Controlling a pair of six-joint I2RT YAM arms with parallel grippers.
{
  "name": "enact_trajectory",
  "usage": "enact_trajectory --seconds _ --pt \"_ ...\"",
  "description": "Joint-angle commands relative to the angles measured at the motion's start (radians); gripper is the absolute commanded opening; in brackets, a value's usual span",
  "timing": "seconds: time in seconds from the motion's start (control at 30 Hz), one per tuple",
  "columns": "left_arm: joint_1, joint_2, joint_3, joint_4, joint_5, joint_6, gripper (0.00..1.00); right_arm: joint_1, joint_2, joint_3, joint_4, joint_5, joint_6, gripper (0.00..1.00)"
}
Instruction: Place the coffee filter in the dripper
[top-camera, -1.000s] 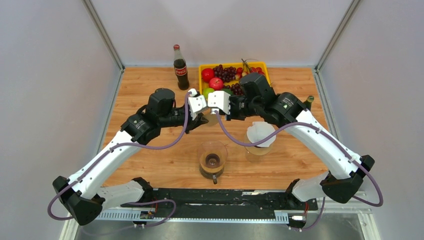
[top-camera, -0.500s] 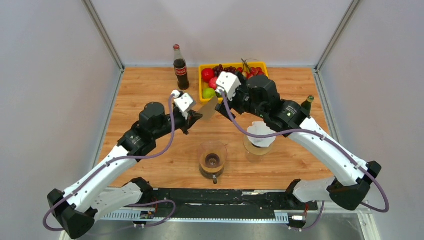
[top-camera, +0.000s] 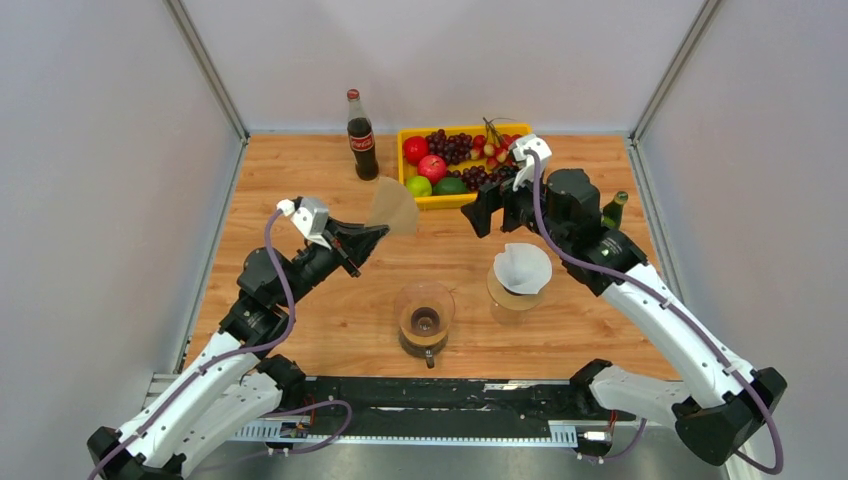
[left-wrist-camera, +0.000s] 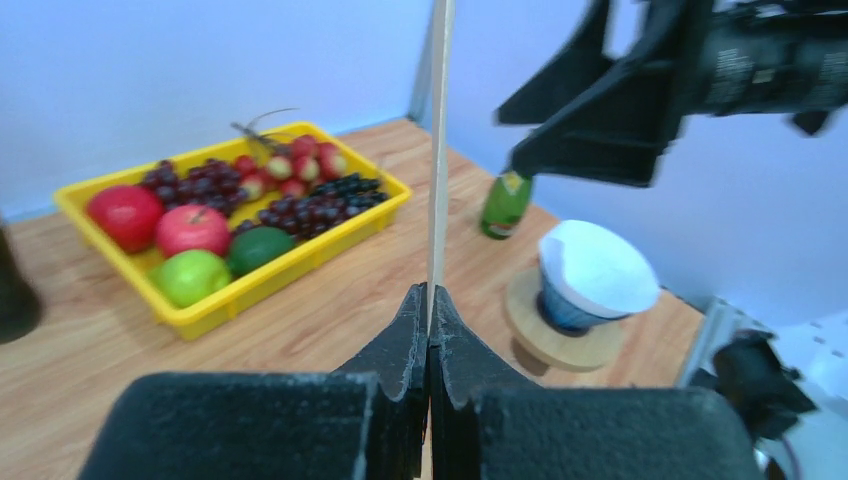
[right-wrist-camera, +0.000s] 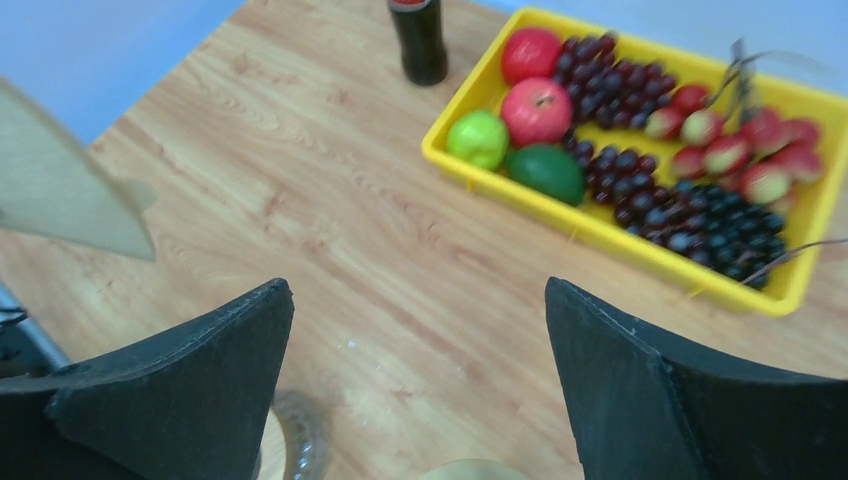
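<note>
Bright, even, diffuse light, faint shadows; overhead view sharp, wrist views soft, right hand blurred up close.

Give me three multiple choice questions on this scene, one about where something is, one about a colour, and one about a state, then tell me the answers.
1. Seen from above, where is the cola bottle relative to the yellow tray?
A inside it; B left of it; C right of it.

2. What colour is the filter in the left end effector?
A white; B blue; C brown.

3. The right end effector is:
A open and empty; B shut on the filter; C shut on the bottle.

Answers:
1 B, the bottle stands outside the tray, off its left wall.
2 C, the pinched paper is tan-brown.
3 A, its jaws stand wide apart, holding nothing.
</note>
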Motion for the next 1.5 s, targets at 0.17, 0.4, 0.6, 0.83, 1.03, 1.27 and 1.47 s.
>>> enact_trajectory --seconds 0.17,0.4,0.6,0.83,1.03,1.27,1.47 --pt "0.012 0.049 -0.025 0.219 0.288 -0.148 0.00 -0.034 0.046 -0.076 0.085 -0.278 0.140 1.00" --pt "0.020 0.089 -0.019 0.228 0.301 -0.164 0.00 -0.048 0.050 -0.104 0.137 -0.355 0.163 1.00" --pt "0.023 0.084 -0.022 0.237 0.307 -0.170 0.00 -0.050 0.015 -0.120 0.175 -0.434 0.166 1.00" --pt "0.022 0.082 -0.039 0.268 0.307 -0.207 0.00 -0.050 0.004 -0.127 0.210 -0.476 0.201 1.00" --pt "0.022 0.087 -0.045 0.276 0.295 -0.221 0.00 -0.050 -0.011 -0.126 0.235 -0.519 0.226 0.99" --pt "0.023 0.093 -0.051 0.295 0.290 -0.242 0.00 -0.049 -0.030 -0.139 0.237 -0.530 0.223 1.00" --pt "0.022 0.114 -0.052 0.335 0.358 -0.250 0.00 -0.048 -0.007 -0.133 0.239 -0.617 0.192 1.00"
